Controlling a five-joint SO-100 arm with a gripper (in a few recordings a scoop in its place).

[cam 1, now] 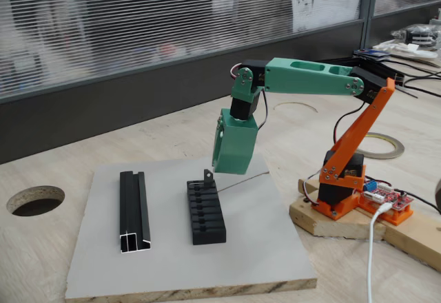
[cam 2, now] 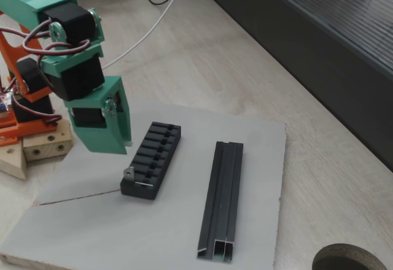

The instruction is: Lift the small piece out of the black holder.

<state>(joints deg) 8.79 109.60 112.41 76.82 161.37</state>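
The green gripper (cam 1: 233, 153) is held at frame centre, just above and right of the small piece (cam 1: 207, 176); whether its fingers are spread cannot be told. The piece is seen upright in the end slot of the black holder (cam 2: 151, 159) on the grey board (cam 2: 258, 159). The approach is judged in hand; a descent is called for next.
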